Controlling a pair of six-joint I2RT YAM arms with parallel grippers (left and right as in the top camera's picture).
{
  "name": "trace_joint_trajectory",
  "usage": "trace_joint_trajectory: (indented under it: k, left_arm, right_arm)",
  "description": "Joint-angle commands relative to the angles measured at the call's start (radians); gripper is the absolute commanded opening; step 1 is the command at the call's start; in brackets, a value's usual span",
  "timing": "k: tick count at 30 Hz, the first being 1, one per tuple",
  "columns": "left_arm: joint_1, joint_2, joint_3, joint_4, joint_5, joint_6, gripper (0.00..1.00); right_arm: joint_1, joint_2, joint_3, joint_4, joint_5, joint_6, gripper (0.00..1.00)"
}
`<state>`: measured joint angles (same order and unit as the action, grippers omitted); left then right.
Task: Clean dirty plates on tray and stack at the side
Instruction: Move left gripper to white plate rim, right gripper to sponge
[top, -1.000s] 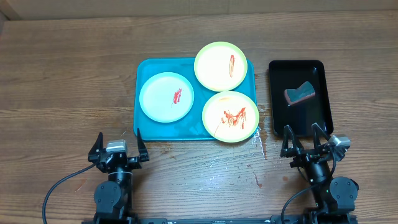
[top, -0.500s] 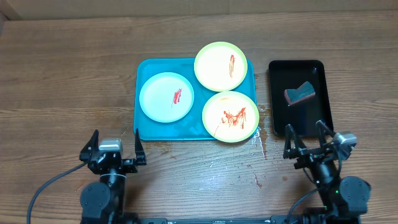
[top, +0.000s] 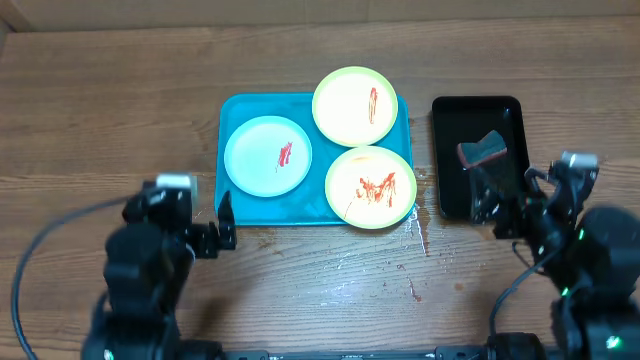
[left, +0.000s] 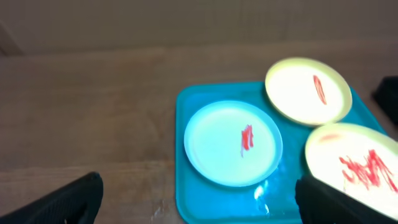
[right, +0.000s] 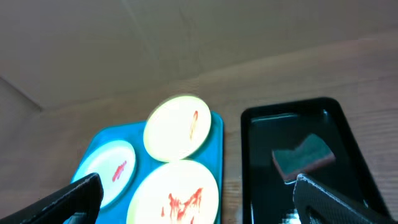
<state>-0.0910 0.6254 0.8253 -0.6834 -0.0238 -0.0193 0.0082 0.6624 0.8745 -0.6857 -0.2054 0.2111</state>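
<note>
My left gripper (top: 182, 212) hangs just off the near-left corner of the large teal-blue rectangular plastic tray (top: 232, 210), fingers spread wide and empty. If I drive it in low from there, I reckon a finger could catch the raised rim and shove the whole tray, plates and all.

On the tray's left half lies the small pale blue round plastic plate (top: 267, 155) with one short red smear. It sits flat, so I expect it would be hard to pinch by the edge and may skate when pressed.

At the tray's far-right corner, the yellow-green round plate (top: 354, 105) overhangs the far rim. A push on its outer side could tip it. The second yellow-green plate (top: 370, 187), the dirtiest, sits at the tray's near-right corner and pokes past the right edge. Wiping hard without the other arm bracing it would likely slide it off onto the wooden table (top: 100, 100).

Right of the tray is the narrow black plastic tray (top: 510, 110) holding the blue-grey sponge block (top: 481, 150). My right gripper (top: 507, 203) hovers near its front end, fingers apart, holding nothing. The sponge is bent, so a shallow pinch might lose it.
</note>
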Motion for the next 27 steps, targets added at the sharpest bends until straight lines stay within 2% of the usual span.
trace_joint_trajectory:
  k: [1, 8, 12, 16, 23, 27]
  left_arm:
    - [0.003, 0.147, 0.184, -0.098, 0.050, -0.015, 1.00]
    - [0.003, 0.531, 0.590, -0.489, 0.055, -0.015, 1.00]
    - [0.003, 0.682, 0.706, -0.595, 0.084, -0.014, 1.00]
    - [0.003, 0.769, 0.724, -0.607, 0.084, -0.014, 1.00]
    - [0.003, 0.872, 0.724, -0.515, 0.100, -0.014, 0.99]
    - [0.003, 0.891, 0.724, -0.459, 0.080, -0.051, 1.00]
  right_arm:
    - [0.000, 0.124, 0.158, -0.074, 0.033, -0.026, 1.00]
    - [-0.029, 0.420, 0.463, -0.295, 0.019, -0.026, 1.00]
    - [-0.032, 0.507, 0.531, -0.323, -0.024, -0.026, 1.00]
    - [-0.032, 0.557, 0.530, -0.311, 0.005, -0.026, 1.00]
    - [-0.032, 0.662, 0.530, -0.267, -0.074, -0.024, 1.00]
    - [-0.032, 0.731, 0.530, -0.257, -0.048, 0.055, 1.00]
